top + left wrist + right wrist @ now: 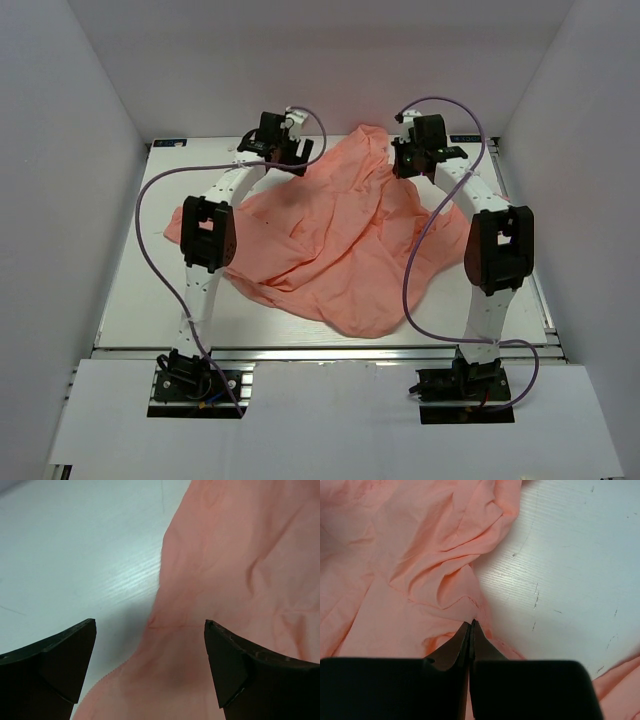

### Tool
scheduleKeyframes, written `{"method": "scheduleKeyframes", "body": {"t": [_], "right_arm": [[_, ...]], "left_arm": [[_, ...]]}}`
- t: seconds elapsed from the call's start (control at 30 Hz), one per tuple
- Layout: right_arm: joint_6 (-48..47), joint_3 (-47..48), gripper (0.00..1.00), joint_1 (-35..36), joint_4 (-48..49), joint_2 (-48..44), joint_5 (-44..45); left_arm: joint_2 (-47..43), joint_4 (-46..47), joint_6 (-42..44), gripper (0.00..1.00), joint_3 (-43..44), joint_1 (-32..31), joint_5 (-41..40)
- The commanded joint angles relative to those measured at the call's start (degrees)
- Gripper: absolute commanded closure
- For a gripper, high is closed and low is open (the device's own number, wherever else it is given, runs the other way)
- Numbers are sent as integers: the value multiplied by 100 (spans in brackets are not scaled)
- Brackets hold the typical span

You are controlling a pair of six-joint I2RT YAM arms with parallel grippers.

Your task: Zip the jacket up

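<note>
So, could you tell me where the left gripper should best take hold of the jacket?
Probably the jacket edge lying flat under the open left gripper: descend astride it, one finger on the table side, since only that border offers a thin lip.

Bright, diffuse light; pale sheen on the table (left wrist view), soft shadow beneath left hand.

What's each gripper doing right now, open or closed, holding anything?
Left gripper: open, fingers apart over the jacket edge, holding nothing.
Right gripper: closed, pinching a fold of the jacket.
</note>
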Motion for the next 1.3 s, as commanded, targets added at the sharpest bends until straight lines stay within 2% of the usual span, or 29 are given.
{"method": "scheduleKeyframes", "body": {"t": [0.0, 0.2, 0.27, 0.3, 0.37, 0.4, 0.53, 0.6, 0.67, 0.77, 0.93, 1.1, 1.17, 1.27], "right_arm": [[-145, 26, 100, 12, 26, 37, 86], [-154, 8, 100, 12, -27, 116, 157], [-163, 17, 100, 12, -44, 134, 166], [-171, 17, 100, 4, -53, 134, 200], [-189, 26, 100, 12, -62, 134, 227], [-206, 35, 100, 12, -53, 134, 262], [-242, 123, 100, 12, -80, 160, 324], [-242, 193, 100, 4, -80, 169, 324], [-242, 219, 100, 4, -71, 178, 280], [-251, 211, 100, 4, -80, 187, 253], [-259, 184, 100, 4, -71, 248, 254], [-250, 246, 100, 4, -80, 336, 166], [-259, 255, 100, 12, -97, 336, 131], [-312, 255, 100, 4, -80, 345, 104]], "left_arm": [[23, -289, 73, 2, 52, 130, 419], [225, -228, 64, 2, -167, 139, 682], [295, -263, 47, 9, -167, 139, 718], [365, -254, 47, 20, -193, 139, 744], [418, -245, 38, 35, -202, 130, 762], [436, -245, 38, 48, -194, 138, 788], [401, -158, 47, 71, -211, 139, 806], [384, -122, 47, 69, -194, 138, 665], [384, -148, 21, 57, -141, 139, 456], [375, -210, 38, 33, -167, 130, 253], [340, -131, 29, 25, -325, 139, -222], [506, -149, -6, 25, -273, 138, 93], [559, -149, -6, 28, -264, 139, 164], [638, -122, 3, 62, -255, 139, 260]]}}
